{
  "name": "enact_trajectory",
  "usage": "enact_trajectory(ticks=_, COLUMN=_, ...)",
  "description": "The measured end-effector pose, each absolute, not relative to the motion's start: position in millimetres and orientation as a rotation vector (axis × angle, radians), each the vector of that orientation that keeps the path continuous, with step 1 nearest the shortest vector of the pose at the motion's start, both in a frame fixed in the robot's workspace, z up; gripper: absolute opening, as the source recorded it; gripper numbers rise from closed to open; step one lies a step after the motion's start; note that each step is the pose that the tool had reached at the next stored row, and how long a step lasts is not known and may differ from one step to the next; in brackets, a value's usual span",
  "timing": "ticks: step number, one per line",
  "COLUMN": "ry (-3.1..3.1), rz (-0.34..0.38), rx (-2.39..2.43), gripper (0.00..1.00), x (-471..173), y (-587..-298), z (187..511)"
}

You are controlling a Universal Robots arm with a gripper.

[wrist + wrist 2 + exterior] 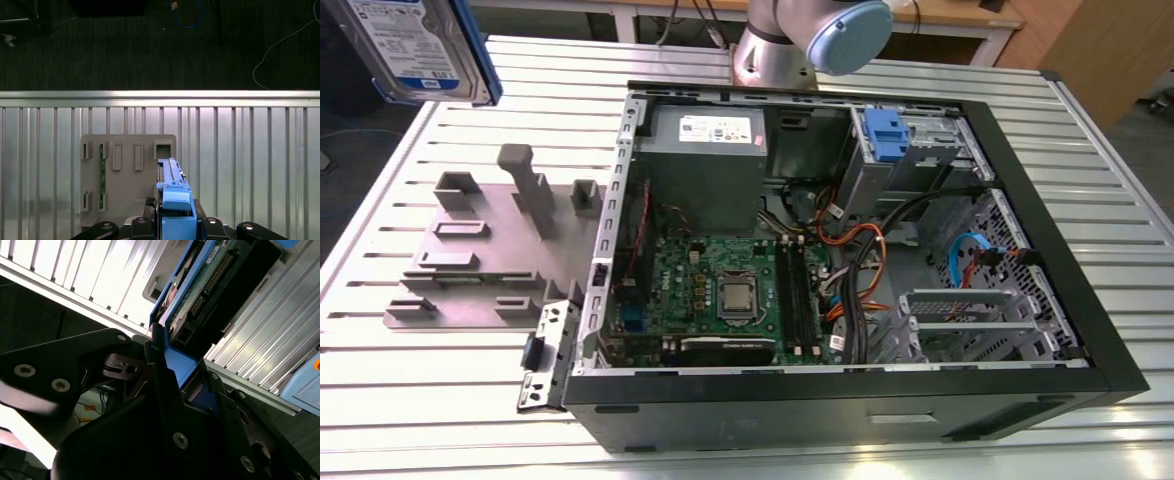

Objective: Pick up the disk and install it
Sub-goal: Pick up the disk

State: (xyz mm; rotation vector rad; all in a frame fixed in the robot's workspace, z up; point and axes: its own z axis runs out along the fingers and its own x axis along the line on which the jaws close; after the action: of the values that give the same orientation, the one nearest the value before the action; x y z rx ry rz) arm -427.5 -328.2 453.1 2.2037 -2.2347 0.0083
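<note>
The gripper (pixel 176 225) grips the disk (pixel 420 45) edge-on by its blue frame. It is held high above the grey holder (pixel 480 250) beneath the gripper, probably to clear the open computer case (pixel 854 250) alongside.

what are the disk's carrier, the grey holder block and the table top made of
The carrier on the disk: blue plastic, likely moulded, smooth matte look. The grey holder block: probably plastic, uniform matte grey, possibly printed. The table top: slatted metal, likely aluminium, with a bright brushed sheen.
</note>
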Motion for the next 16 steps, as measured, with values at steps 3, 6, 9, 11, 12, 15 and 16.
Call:
enact_trajectory(ticks=3, ry=-2.235, rz=0.008, rx=2.204, gripper=0.36, x=-427.5, y=-328.2, z=453.9)
enact_trajectory(ticks=6, ry=-2.235, rz=0.008, rx=2.204, gripper=0.36, x=-427.5, y=-328.2, z=454.4)
enact_trajectory(ticks=9, ry=-2.234, rz=0.008, rx=2.204, gripper=0.36, x=-427.5, y=-328.2, z=457.2)
enact_trajectory(ticks=11, ry=-2.234, rz=0.008, rx=2.205, gripper=0.36, x=-427.5, y=-328.2, z=459.4)
enact_trajectory(ticks=12, ry=-2.234, rz=0.008, rx=2.205, gripper=0.36, x=-427.5, y=-328.2, z=459.4)
enact_trajectory(ticks=15, ry=-2.233, rz=0.008, rx=2.205, gripper=0.36, x=-427.5, y=-328.2, z=460.2)
enact_trajectory(ticks=16, ry=-2.233, rz=0.008, rx=2.205, gripper=0.36, x=-427.5, y=-328.2, z=460.4)
